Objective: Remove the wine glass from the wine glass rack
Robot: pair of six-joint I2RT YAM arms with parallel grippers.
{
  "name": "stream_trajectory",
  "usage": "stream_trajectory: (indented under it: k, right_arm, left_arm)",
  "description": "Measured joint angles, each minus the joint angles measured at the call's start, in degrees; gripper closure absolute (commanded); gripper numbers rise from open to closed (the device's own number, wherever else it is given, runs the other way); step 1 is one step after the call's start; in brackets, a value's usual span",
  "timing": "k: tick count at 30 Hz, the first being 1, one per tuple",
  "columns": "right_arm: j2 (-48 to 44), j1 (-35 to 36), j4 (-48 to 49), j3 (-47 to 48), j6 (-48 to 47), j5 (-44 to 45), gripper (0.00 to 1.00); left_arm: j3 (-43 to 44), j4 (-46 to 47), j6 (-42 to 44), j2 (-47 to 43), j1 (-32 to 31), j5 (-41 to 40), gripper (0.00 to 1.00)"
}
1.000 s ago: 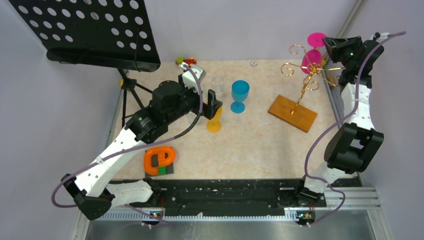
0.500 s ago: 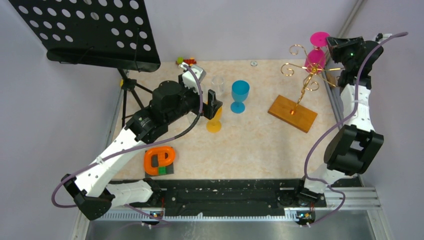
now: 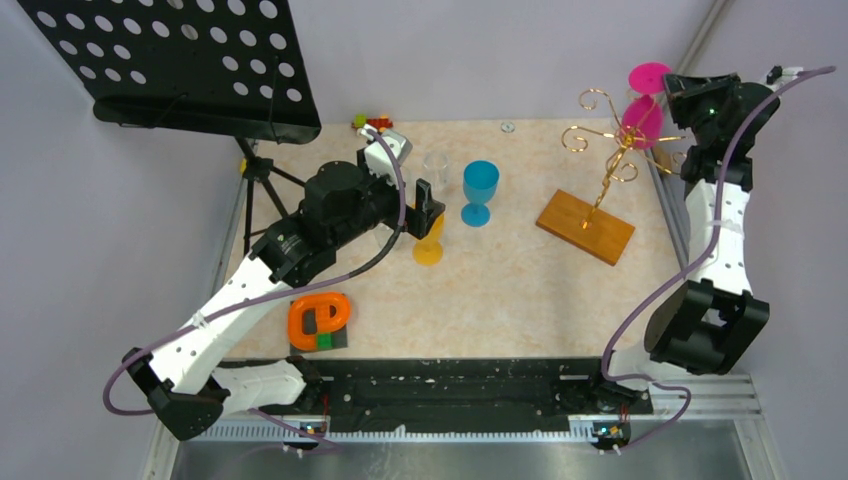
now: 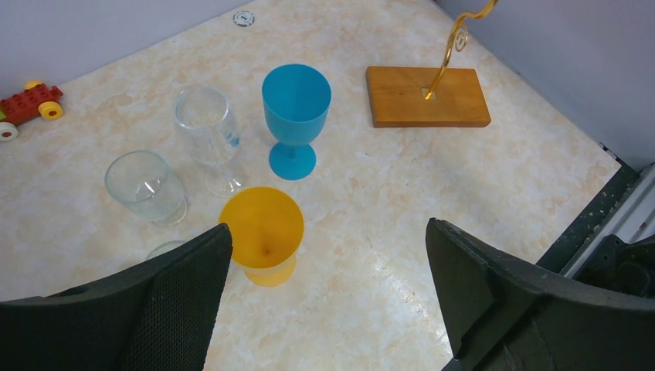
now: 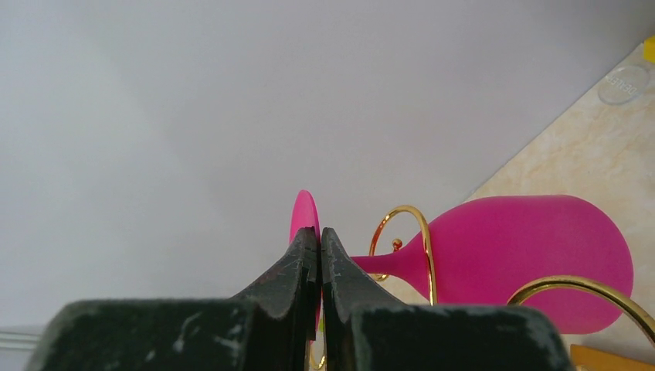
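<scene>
Hard to see: the right gripper (image 5: 320,241) is clenched tight at the foot of the pink wine glass (image 5: 533,255). Whether it actually nips that foot, I cannot tell.
Wine glass: lying tilted up in the wine glass rack (image 3: 607,180), its stem through a gold loop, far right corner.
Cut off: the left wrist view catches only the rack's wooden base and a bit of pole.
Left gripper (image 4: 328,232): spread wide, holding nothing, above an orange cup (image 4: 261,228).
Surface: beige marbled table (image 3: 520,290) with a blue goblet (image 4: 295,100) and a clear tumbler (image 4: 147,185).
Room: pale grey walls, with a black music stand (image 3: 180,60) at the far left.

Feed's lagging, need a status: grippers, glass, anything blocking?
Left gripper open near yellow cup. Right gripper shut at foot of pink glass, hold unclear. Glass on rack, stem through gold loop.
</scene>
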Motion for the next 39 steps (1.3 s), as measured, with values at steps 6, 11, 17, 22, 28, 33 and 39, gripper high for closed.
stream_trajectory:
  k: [6,11,17,22,28,33,39]
  right_arm:
    - [-1.46,-0.02,-1.81,-1.95,0.63,-0.9,1.0]
    - [-1.9,0.07,-0.74,-3.78,2.6,-3.65,1.0]
    - [-1.86,1.18,4.0,-5.95,5.99,-7.85,1.0]
    - [-1.11,2.23,10.56,-6.38,8.55,-10.08,1.0]
    - [0.98,2.86,19.71,-7.52,10.93,-12.5,1.0]
    - [2.1,3.48,26.67,-7.52,12.24,-14.08,1.0]
    - [4.24,3.76,35.91,-7.48,15.5,-15.41,1.0]
  left_arm:
    - [0.0,0.0,0.0,0.0,0.0,0.13,0.01]
    - [0.0,0.0,0.0,-0.02,0.0,0.15,0.01]
    - [0.0,0.0,-0.07,-0.02,0.0,0.15,0.01]
    - [0.0,0.0,-0.2,-0.04,0.0,0.15,0.01]
    - [-0.02,0.04,-0.22,-0.44,0.0,0.15,0.01]
    - [-0.02,0.04,-0.22,-0.46,0.0,0.15,0.01]
    - [-0.02,0.04,-0.37,-0.46,0.0,0.15,0.01]
